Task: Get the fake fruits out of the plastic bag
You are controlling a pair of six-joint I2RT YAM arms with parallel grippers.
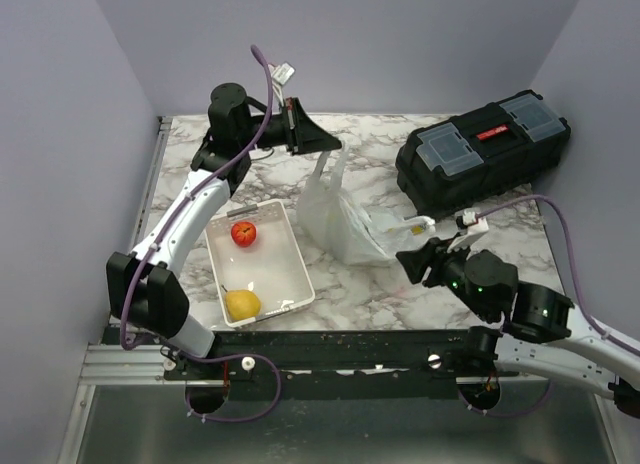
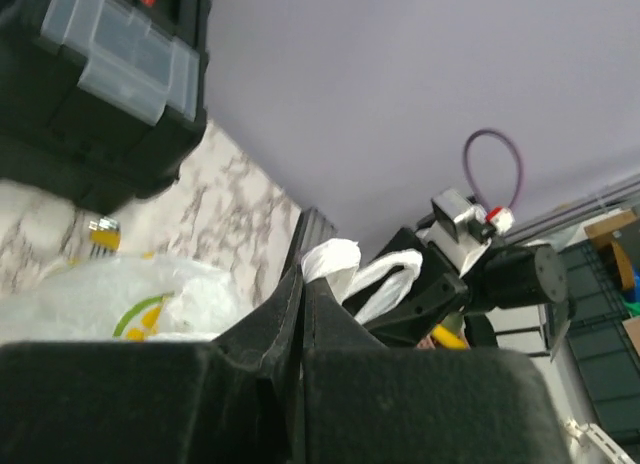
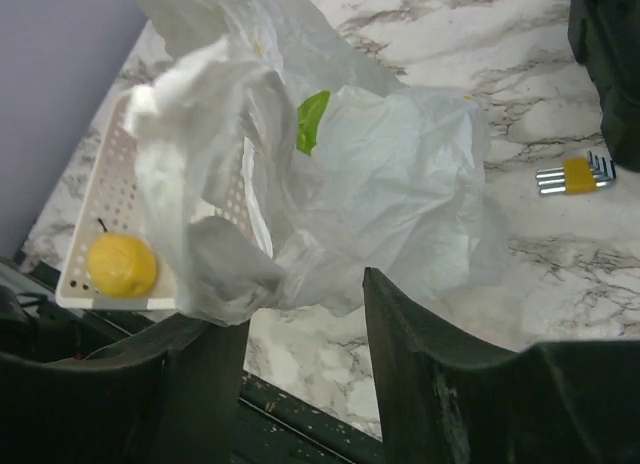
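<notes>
Marbled white tabletop (image 1: 372,296) fills the overhead view, hemmed by lilac walls at the left, back and right, with a metal rail (image 1: 148,184) along its left edge.

At left centre lies a white perforated tray (image 1: 278,269), its long sides slanting toward the lower right. It holds a red apple (image 1: 243,233) near the far end and a yellow pear (image 1: 241,304) near the near end. Bare tray floor separates the two.

The left arm rises beside the tray's left rim to the upper centre. There the left gripper (image 1: 335,144) has its jaws pressed tight on a loop handle (image 2: 335,259) of the plastic bag (image 1: 345,224) and holds it up off the table.

The bag's crumpled body rests on the marble at the centre, just right of the tray's far corner. Whether they touch I cannot tell. A green patch (image 3: 312,119) shows on the film, and what the bag holds is hidden.

A strip of bare marble runs along the near edge below the bag.

The right gripper (image 1: 412,259) sits at the bag's lower right edge. In its wrist view the fingers stand apart, with a fold of film hanging at the gap and clamped by neither.

A hex key set (image 3: 570,174) lies on the marble right of the bag. A black toolbox (image 1: 485,159) fills the upper right corner, well clear of the bag.
</notes>
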